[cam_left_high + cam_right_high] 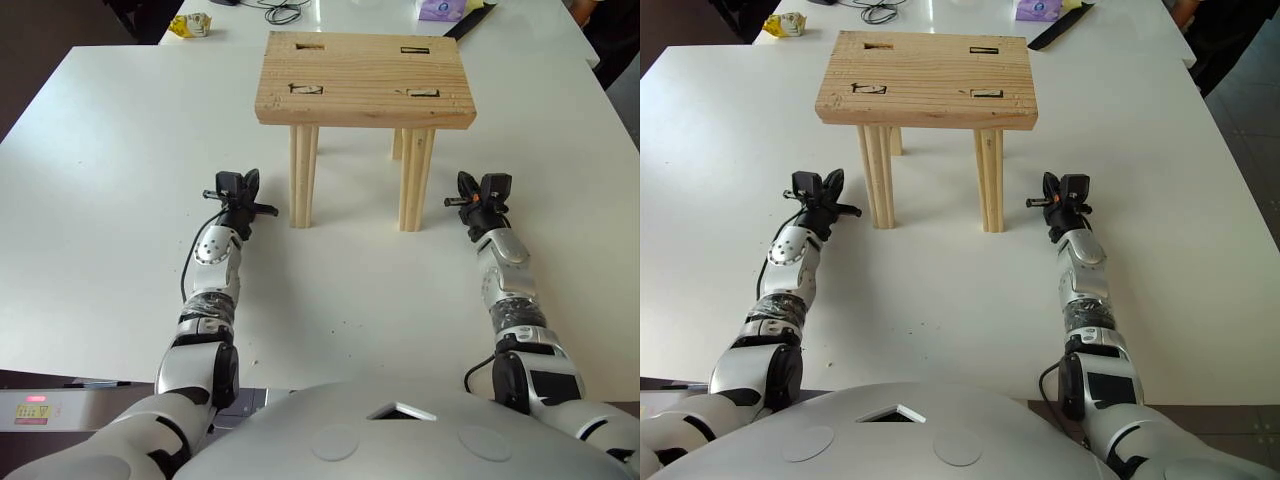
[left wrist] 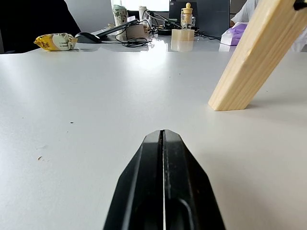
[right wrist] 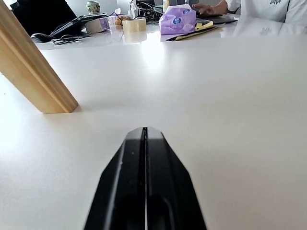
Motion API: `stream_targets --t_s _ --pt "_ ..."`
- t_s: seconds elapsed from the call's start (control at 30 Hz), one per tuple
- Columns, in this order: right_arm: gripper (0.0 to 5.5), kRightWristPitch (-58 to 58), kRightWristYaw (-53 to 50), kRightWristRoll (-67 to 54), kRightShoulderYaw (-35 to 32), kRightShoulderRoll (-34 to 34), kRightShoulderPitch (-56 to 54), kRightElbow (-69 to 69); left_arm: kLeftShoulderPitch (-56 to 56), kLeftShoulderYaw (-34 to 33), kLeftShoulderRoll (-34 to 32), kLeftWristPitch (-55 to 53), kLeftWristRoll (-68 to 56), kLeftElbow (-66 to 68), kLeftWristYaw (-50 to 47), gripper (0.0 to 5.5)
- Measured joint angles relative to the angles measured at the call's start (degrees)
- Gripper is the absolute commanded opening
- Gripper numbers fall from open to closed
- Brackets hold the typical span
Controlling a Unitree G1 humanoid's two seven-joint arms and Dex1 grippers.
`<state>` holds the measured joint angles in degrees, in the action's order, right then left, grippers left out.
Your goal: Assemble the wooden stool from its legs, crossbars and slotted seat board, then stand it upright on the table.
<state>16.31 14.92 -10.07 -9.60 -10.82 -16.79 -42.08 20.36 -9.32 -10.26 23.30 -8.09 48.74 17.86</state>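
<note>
mostly hidden beneath the seat board (image 1: 365, 80): rear legs (image 1: 398, 143), only a sliver seen beside the front legs (image 1: 304, 175). cut off by the picture's edge beyond the seat board: purple pack (image 1: 442, 9). too small to identify, beyond the seat board's far left corner: yellow wrapper (image 1: 190, 25).

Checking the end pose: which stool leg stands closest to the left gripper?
The near leg on the robot's left, just beside the left gripper; the other near leg stands by the right gripper, the rear legs farther back.
</note>
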Motion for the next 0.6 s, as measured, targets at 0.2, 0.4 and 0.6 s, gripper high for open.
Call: stream_targets --t_s 0.2,0.4,0.6 --pt "0.01 10.4 -9.4 4.2 -0.1 0.1 -4.5 -11.3 4.7 -0.4 0.8 6.5 1.9 9.7 -6.8 0.01" --pt "0.01 14.8 -12.7 7.1 0.6 -0.4 -6.0 -15.7 5.6 -0.2 0.5 9.0 2.4 12.2 -6.7 0.01" --pt "0.3 15.4 -13.0 7.9 0.6 -0.5 -6.7 -17.1 6.0 -0.5 0.7 9.0 2.6 13.1 -9.5 0.0"
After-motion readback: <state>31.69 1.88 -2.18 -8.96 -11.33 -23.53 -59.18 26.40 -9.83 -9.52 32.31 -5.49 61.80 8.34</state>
